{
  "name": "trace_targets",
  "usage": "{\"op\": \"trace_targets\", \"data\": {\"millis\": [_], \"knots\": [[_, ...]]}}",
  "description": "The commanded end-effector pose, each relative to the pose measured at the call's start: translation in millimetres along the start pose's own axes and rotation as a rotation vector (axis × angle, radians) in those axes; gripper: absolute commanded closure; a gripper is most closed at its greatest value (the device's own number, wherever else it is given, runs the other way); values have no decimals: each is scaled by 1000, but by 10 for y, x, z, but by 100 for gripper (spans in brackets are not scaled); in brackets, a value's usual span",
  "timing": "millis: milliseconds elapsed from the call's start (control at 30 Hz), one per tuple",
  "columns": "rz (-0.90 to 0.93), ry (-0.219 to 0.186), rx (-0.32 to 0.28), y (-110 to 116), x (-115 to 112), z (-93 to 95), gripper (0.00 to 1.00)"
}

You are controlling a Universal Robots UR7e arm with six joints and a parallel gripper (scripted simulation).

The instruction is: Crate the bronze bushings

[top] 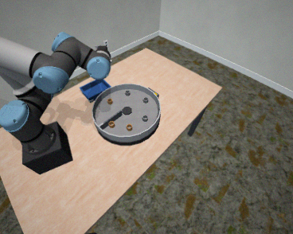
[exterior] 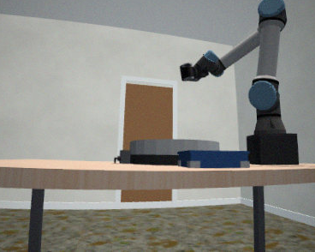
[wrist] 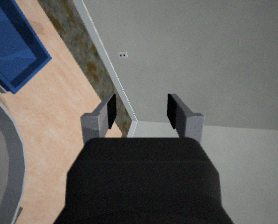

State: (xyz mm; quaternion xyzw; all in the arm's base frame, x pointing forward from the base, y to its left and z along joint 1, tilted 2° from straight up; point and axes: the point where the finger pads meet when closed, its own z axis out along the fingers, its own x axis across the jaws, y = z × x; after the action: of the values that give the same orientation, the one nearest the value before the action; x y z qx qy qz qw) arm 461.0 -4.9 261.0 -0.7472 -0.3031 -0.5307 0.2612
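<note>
— Looking at the wrist view, I see my end effector (wrist: 142, 114) spread wide, nothing between its fingers, high above the desk (top: 158, 76).

— And the bushings?

— Three bronze bushings (top: 109, 101) and three steel bushings (top: 145, 100) sit on the turning table (top: 155, 119), just beside the blue crate (top: 95, 88).

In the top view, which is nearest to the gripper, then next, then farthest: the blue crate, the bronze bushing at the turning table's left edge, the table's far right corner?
1. Blue crate, just below the open, empty gripper.
2. Bronze bushing, on the turning table, beyond the crate.
3. Far right corner of the wooden table, well past the turning table.
</note>
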Motion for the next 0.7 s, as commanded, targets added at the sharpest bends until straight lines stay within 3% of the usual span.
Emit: {"op": "trace_targets", "data": {"millis": [0, 67, 200, 600, 667], "knots": [[8, -41, -17, -5, -3, 5, 0], [5, -62, -11, -1, 3, 1, 0], [19, -252, -33, 1, 6, 6, 0], [19, -252, -33, 1, 6, 6, 0], [24, -338, -41, 4, 12, 6, 0]]}}
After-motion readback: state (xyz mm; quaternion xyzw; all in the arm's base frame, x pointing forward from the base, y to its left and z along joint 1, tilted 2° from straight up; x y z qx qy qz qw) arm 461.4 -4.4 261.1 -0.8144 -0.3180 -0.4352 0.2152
